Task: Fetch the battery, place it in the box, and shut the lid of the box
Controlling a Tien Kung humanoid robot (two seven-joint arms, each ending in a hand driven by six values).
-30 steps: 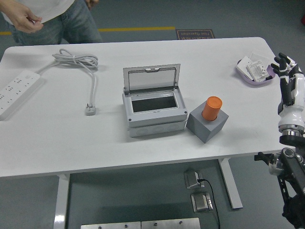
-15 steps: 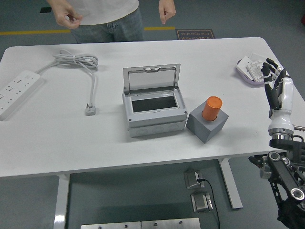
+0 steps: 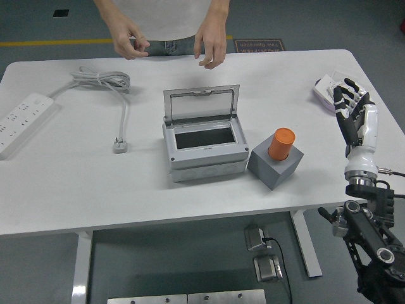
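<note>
**Right hand raised at the counter's right edge; battery in its holder**

Changes since the earlier frames: we record the right hand (image 3: pixel 354 111) further in toward the counter (image 3: pixel 76 190) than half a second ago, now upright over the right edge with its fingers (image 3: pixel 338 100) in front of the near side of the lilac tray (image 3: pixel 323 92). The person has moved along the far side to the middle; both of their hands now hang over the far edge of the counter, where a second ago only one showed at the top left corner. The box, battery and cables lie where they lay before.

Right hand: fingers spread and pointing up, loosely open, holding nothing. We cannot tell whether the fingertips touch the tray. The black forearm below it rises from the lower right corner.

Left hand: not seen.

Battery (image 3: pixel 281 144): orange cylinder, upright in a grey block holder (image 3: pixel 273 168), just beside the box's right front corner, well apart from the right hand.

Box (image 3: pixel 204 152): grey, centre of the counter, its lid (image 3: pixel 202 102) standing open at the back, the dark interior showing.

Person's left-side hand (image 3: pixel 130 39) and right-side hand (image 3: pixel 211 45): held above the far edge, behind the box, holding nothing we can make out.

Other items: white power strip (image 3: pixel 22 120) at the left edge; coiled white cable (image 3: pixel 101 79) with its plug (image 3: pixel 119 145) lying left of the box.
</note>
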